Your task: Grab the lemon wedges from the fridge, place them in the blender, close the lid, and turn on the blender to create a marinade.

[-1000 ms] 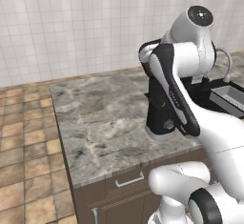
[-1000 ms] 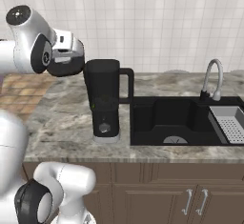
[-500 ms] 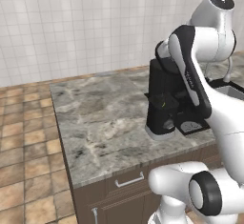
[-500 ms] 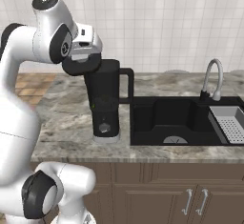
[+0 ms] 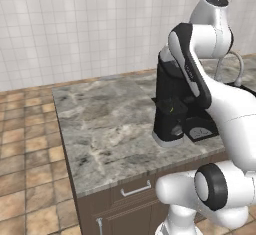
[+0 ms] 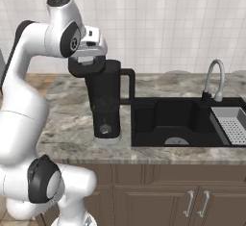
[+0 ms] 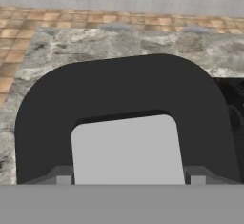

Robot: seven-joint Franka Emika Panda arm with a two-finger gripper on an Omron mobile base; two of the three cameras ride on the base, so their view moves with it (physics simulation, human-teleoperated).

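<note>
The black blender (image 6: 108, 106) stands on the marble counter (image 5: 100, 124) just left of the sink, its round knob facing the front; it also shows as the blender (image 5: 170, 110) behind my forearm. My gripper (image 6: 88, 60) holds the flat black lid (image 6: 86, 68) at the jar's top, offset toward its left rim. In the hand view the gripper (image 7: 127, 179) has a finger on each side of the lid's light grey square cap (image 7: 126, 149), with the lid (image 7: 119, 89) below. A bit of yellow lemon shows through the blender's dark jar; the fridge is out of view.
A black sink (image 6: 168, 119) with a curved faucet (image 6: 214, 78) and a grey drying rack (image 6: 235, 126) lies right of the blender. Brown cabinet doors and a drawer sit under the counter. Tiled floor (image 5: 25, 154) lies beyond the counter's left end.
My arm has swung right, carrying the lid from left of the blender to the top of the jar. The blender has not moved.
</note>
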